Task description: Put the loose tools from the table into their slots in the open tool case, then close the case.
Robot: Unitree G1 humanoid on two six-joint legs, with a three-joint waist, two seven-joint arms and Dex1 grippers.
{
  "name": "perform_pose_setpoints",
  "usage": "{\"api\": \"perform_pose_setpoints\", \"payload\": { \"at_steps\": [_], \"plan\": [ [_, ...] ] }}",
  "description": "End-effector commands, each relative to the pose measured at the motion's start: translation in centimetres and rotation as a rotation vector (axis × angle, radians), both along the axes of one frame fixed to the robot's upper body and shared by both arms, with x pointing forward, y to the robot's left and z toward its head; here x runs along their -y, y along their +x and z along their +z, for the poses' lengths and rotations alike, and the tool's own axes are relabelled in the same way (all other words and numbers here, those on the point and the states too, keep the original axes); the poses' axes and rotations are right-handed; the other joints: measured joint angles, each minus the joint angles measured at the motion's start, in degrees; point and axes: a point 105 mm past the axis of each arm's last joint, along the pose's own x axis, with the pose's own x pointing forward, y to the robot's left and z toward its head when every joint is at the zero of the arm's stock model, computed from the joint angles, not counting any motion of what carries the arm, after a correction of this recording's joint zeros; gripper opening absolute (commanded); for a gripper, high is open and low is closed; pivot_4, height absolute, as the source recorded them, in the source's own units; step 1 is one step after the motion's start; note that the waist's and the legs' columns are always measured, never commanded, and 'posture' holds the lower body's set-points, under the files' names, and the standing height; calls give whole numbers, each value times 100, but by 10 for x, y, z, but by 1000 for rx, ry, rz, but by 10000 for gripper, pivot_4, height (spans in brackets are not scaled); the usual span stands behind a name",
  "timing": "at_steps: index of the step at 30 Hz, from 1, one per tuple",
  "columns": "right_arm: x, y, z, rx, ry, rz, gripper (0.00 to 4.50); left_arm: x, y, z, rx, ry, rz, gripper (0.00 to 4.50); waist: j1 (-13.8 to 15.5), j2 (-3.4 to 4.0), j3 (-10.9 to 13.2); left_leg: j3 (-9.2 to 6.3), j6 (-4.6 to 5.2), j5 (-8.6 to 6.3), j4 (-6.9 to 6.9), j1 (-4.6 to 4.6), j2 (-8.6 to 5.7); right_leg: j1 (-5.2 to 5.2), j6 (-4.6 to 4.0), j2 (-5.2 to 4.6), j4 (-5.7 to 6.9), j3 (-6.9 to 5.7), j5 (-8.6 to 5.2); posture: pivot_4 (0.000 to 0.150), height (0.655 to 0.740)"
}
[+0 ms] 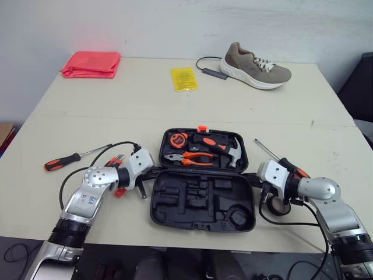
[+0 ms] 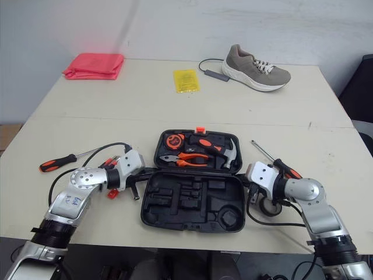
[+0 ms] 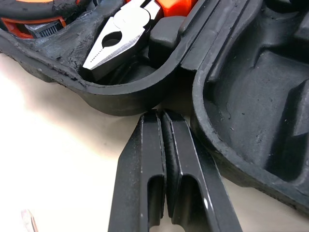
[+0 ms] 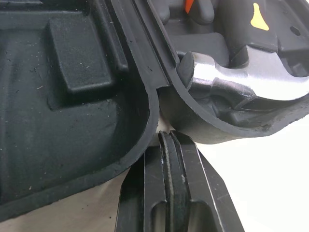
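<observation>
1. Left eye view: you are working over a black moulded plastic tool case [image 1: 204, 217] that is lying open at the table's near middle. Its far half is holding tools and its near half is showing bare slots. Your left gripper [image 1: 151, 173] is sitting at the case's left hinge end, and your right gripper [image 1: 252, 177] at its right hinge end.
2. Right eye view: several tools are waiting outside the case. An orange-and-black-handled screwdriver [image 2: 58, 161] is lying well to the left of the left arm. A second screwdriver with an orange-and-black grip [image 2: 285, 167] is lying just beside the right wrist.
3. Left wrist view: the left fingers [image 3: 149, 159] are pressing flat together with nothing between them, their tips just beside the case rim near the steel-nosed pliers [image 3: 118, 41].
4. Right wrist view: the right fingers [image 4: 149, 193] are likewise pressing together and gripping nothing, with their tips at the hinge gap below the steel hammer head [image 4: 241, 79].
5. Judgement: loading is unfinished, so you should not be folding the lid yet. Spread the nearer gripper first, take each screwdriver by its handle, and line the shaft up with its slot.
</observation>
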Motion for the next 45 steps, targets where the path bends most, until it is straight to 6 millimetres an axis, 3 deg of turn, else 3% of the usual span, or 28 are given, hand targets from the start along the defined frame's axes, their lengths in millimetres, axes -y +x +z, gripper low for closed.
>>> {"api": "perform_pose_setpoints", "payload": {
  "at_steps": [1, 6, 11, 15, 16, 20, 22, 26, 29, 32, 37, 41, 45],
  "plan": [
    [-6, -1, 10, 45, 7, 44, 0, -4, -4, 7, 27, 0, -11, 742, 0, 0, 0, 0, 0, 0, 0, 0, 0, 0, 0, 0, 0, 1, 0, 1500, 7400],
    [19, -9, 29, 100, 7, 6, 0, -29, -19, 36, 60, -49, -17, 742, 21, 2, 2, 0, -1, 0, -8, -9, 0, -14, -1, -2, -2, 3, -1, 1500, 7400],
    [66, -25, 58, 136, 25, -122, 0, -74, -37, 55, 65, -54, 28, 742, 52, 4, 6, 0, 3, -1, -7, -20, -6, -22, -1, -12, -5, 2, -1, 1500, 7400],
    [109, -49, 61, 150, -48, -216, 0, -123, -42, 69, 95, -55, 168, 742, 62, 4, 6, -12, 9, -6, -16, -16, -7, -4, -1, -16, -25, -12, 0, 1500, 7400],
    [117, -54, 61, 152, -54, -238, 0, -132, -43, 72, 104, -54, 196, 3079, 54, 4, 6, -16, 9, -8, -20, -14, -7, 1, -1, -15, -31, -16, 0, 1500, 7400],
    [157, -79, 65, 168, -36, -388, 13812, -194, -47, 83, 167, -49, 408, 17079, 29, 6, 8, -14, 8, -9, -27, -12, -6, 1, -1, -13, -38, -16, -1, 1500, 7400],
    [182, -93, 62, 183, -56, -490, 24442, -237, -53, 85, 186, -53, 578, 27063, 17, 4, 10, -11, 8, -12, -30, -7, -5, 2, -1, -13, -38, -12, -1, 1500, 7400],
    [207, -110, 53, 199, -66, -604, 44388, -275, -72, 77, 186, -16, 701, 44706, -1, 6, 10, -7, 38, -41, -39, -3, -3, 0, -4, -14, -48, -12, -2, 1500, 7400],
    [216, -120, 50, 207, -37, -661, 44388, -313, -92, 76, 220, -20, 876, 44706, -8, 7, 11, -4, 37, -47, -35, -3, -3, 0, -3, -20, -48, -8, -2, 1500, 7400],
    [223, -127, 50, 231, -16, -686, 44388, -341, -120, 63, 197, 21, 1008, 44706, -37, 8, 11, -4, 17, -63, -40, -2, 0, -5, -5, -22, -48, -5, -3, 1500, 7400],
    [220, -125, 52, 258, 46, -672, 44388, -355, -139, 58, 208, -7, 1094, 44706, -53, 9, 12, -5, 8, -72, -44, -1, 0, -5, -7, -28, -53, -12, -4, 1500, 7400],
    [207, -113, 56, 256, 104, -624, 44388, -345, -129, 61, 227, -35, 1042, 44706, -16, 13, 10, -11, 6, -73, -42, -1, -1, -2, -8, -37, -51, -21, -4, 1500, 7400],
    [180, -97, 67, 278, 166, -509, 44388, -326, -108, 69, 248, -80, 942, 44706, 10, 15, 10, -17, 2, -72, -43, -4, 0, -2, -10, -37, -50, -28, -5, 1500, 7400]
  ]
}}
